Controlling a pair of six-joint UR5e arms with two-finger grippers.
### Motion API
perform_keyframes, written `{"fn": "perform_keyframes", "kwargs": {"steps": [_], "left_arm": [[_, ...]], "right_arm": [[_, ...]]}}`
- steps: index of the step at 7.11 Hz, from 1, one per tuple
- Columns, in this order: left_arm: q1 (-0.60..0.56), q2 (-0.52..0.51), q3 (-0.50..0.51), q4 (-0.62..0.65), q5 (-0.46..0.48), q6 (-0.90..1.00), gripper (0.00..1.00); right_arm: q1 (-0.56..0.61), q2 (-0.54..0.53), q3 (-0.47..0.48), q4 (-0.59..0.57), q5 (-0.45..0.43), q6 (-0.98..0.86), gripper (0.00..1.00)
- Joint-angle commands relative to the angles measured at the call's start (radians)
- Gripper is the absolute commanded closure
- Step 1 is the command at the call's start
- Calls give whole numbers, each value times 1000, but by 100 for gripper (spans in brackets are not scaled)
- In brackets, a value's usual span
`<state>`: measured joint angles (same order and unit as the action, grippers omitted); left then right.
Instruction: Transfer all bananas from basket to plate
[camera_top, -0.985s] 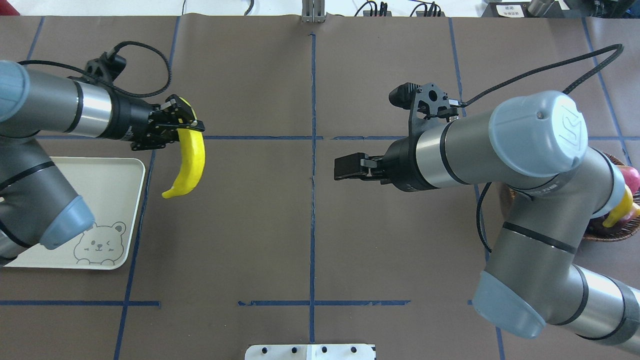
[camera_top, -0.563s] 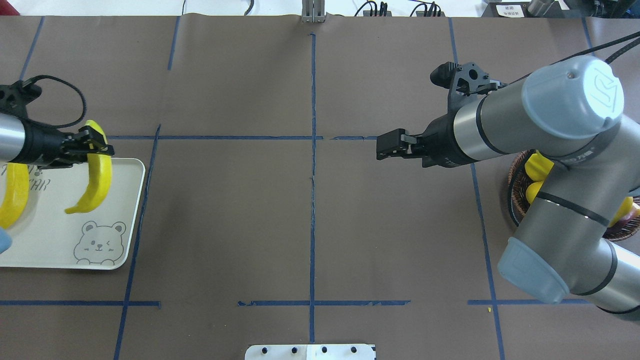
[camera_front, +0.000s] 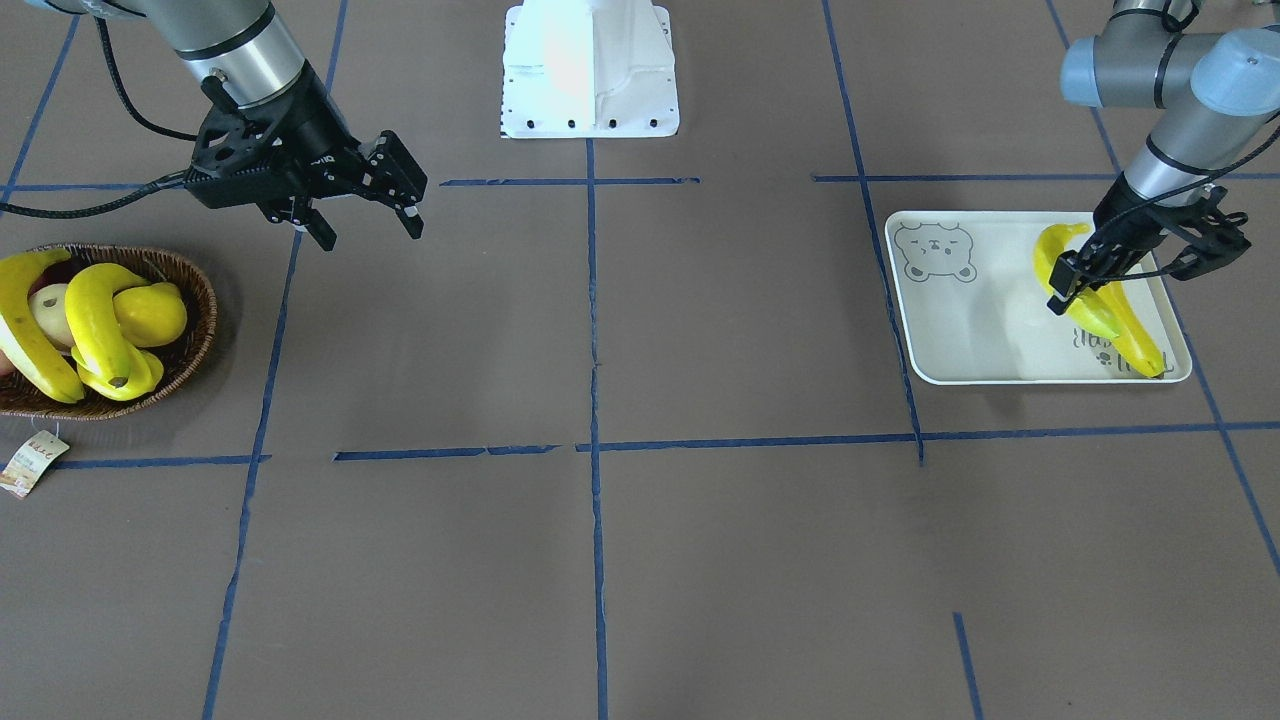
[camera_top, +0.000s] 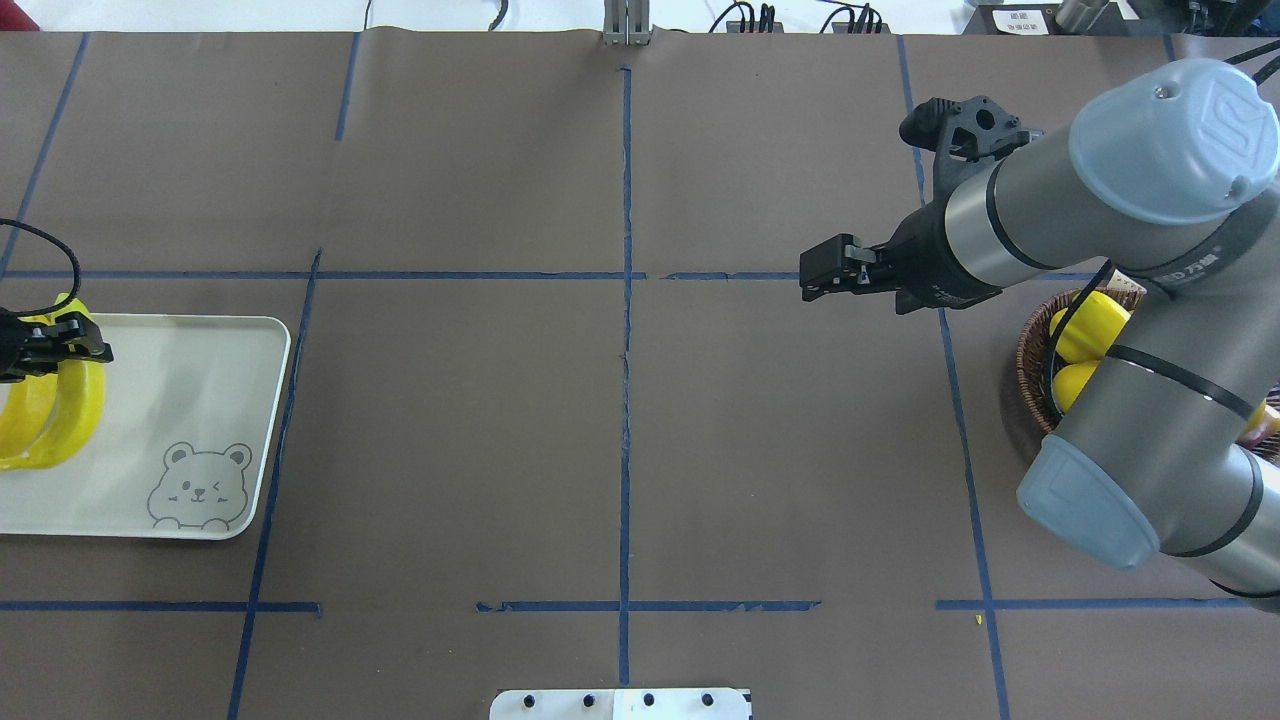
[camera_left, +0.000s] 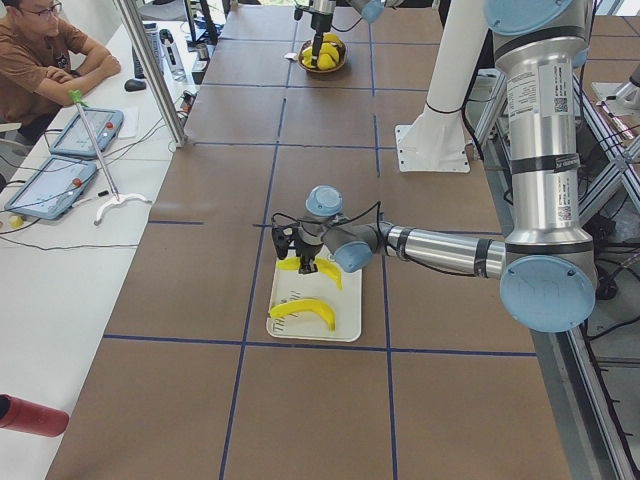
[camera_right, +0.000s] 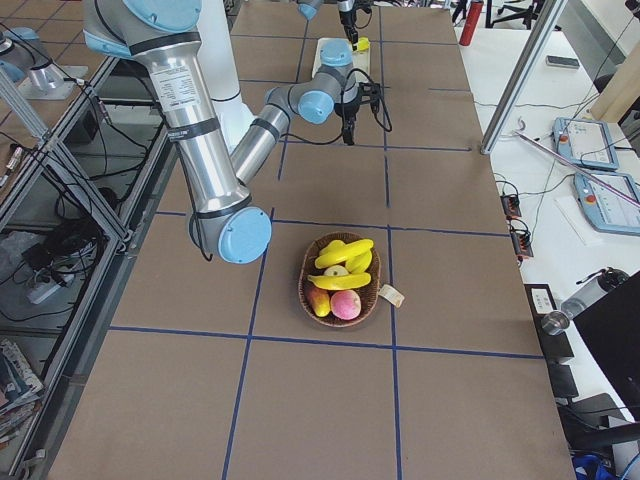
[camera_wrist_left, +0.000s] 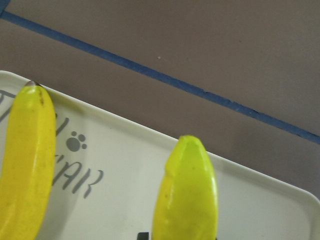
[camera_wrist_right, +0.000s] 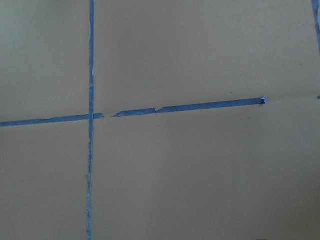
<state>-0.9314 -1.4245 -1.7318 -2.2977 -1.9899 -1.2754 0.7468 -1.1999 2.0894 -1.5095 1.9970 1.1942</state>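
Observation:
My left gripper (camera_front: 1068, 285) (camera_top: 75, 348) is shut on a yellow banana (camera_front: 1048, 250) (camera_top: 88, 400) (camera_wrist_left: 185, 200), low over the far end of the white bear-print plate (camera_front: 960, 330) (camera_top: 200, 390). A second banana (camera_front: 1138, 338) (camera_wrist_left: 25, 170) lies on the plate right beside it. My right gripper (camera_front: 370, 232) (camera_top: 812, 282) hangs open and empty over bare table, between the centre line and the wicker basket (camera_front: 195, 290) (camera_right: 305, 285). Two more bananas (camera_front: 95, 320) (camera_front: 25, 345) lie curved in the basket.
The basket also holds a round yellow fruit (camera_front: 150, 312) and a reddish fruit (camera_right: 345, 303); its paper tag (camera_front: 30, 462) lies in front of it. The white robot base (camera_front: 588, 70) sits at the table's rear middle. A person (camera_left: 45, 60) sits at a side table.
My left arm has carried the banana leftward from over the table to over the plate, beside the other banana. My right arm has drawn back toward the basket.

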Motion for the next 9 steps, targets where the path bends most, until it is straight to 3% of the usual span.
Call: {"fn": "perform_keyframes", "kwargs": {"steps": [1, 2, 4, 5, 7, 9], "left_arm": [[2, -2, 53, 3, 68, 18, 44], [-1, -1, 51, 1, 68, 22, 1], [0, -7, 8, 3, 56, 19, 0], [-1, -5, -30, 6, 7, 18, 0], [-27, -4, -104, 7, -105, 7, 0], [-27, -8, -129, 38, -110, 5, 0]], "right_arm": [[8, 0, 0, -1, 2, -2, 0], [14, -1, 3, -1, 6, -2, 0], [55, -13, 3, -3, 51, -16, 0], [96, -42, 6, -3, 80, -56, 0], [150, -160, 24, -1, 106, -198, 0], [204, -304, 23, 0, 97, -374, 0]]}}
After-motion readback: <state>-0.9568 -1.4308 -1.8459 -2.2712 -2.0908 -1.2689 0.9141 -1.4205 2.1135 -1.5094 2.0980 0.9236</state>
